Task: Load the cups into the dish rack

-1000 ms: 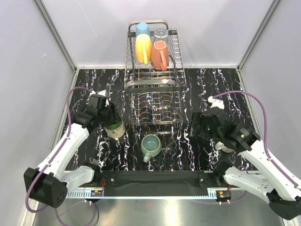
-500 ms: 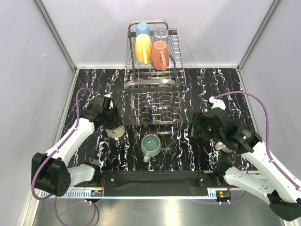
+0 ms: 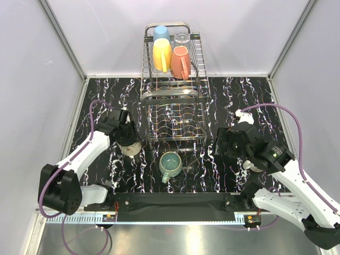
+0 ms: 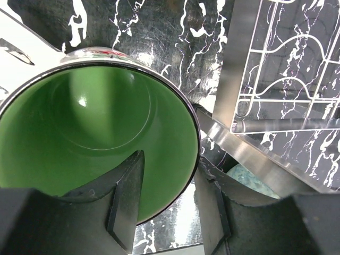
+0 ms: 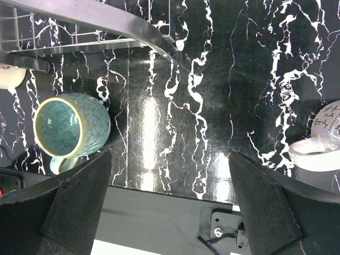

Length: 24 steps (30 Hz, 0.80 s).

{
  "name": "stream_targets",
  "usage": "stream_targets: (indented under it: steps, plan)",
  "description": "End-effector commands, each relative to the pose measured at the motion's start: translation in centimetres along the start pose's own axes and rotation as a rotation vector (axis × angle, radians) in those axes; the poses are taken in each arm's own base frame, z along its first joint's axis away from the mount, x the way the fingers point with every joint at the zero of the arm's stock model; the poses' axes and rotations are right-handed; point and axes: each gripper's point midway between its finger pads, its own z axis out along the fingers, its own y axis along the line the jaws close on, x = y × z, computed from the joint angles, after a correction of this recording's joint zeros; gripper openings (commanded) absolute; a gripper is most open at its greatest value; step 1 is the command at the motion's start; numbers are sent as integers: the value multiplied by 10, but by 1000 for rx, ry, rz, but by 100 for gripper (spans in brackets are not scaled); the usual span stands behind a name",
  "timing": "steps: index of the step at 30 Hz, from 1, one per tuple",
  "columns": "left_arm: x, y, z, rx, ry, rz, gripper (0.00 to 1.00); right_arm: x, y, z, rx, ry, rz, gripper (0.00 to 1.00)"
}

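The cream mug with a green inside stands upright on the table, left of the dish rack. My left gripper straddles its rim with one finger inside and one outside. Gaps still show beside the wall. A teal-green mug stands upright in front of the rack. My right gripper hangs wide open and empty to the right of it. In the rack's upper basket sit a light blue tumbler, a clear glass, a yellow cup and a salmon cup.
The rack's lower slotted tier stands between the two arms, and its metal frame lies close above the teal mug. Grey walls close in the black marbled table at the back and both sides. A black bar runs along the near edge.
My left gripper has shifted slightly right and nearer along the cream mug, with its elbow swinging in and its jaws narrowing around the rim. The right arm has barely moved.
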Motion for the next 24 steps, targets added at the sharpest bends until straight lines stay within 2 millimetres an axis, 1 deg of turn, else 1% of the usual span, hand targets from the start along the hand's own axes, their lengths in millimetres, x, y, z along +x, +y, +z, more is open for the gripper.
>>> stream_targets:
  steps: [1,6,10,14,19,24]
  plan:
    - [-1,19,7,-96,-26,-67,45,-6,4,0,-21,-29,2,98]
    - [-6,28,4,-148,-70,-119,45,-7,5,1,-20,-26,-5,98]
    - [-2,29,7,-157,-56,-139,45,-6,6,0,-27,-28,-2,98]
    - [2,38,8,-205,-54,-175,39,-6,7,1,-29,-21,-3,98]
    - [4,50,5,-269,-74,-218,36,-7,8,1,-32,-22,-1,98]
    - [2,49,6,-267,-80,-227,32,-6,9,1,-39,-19,7,98]
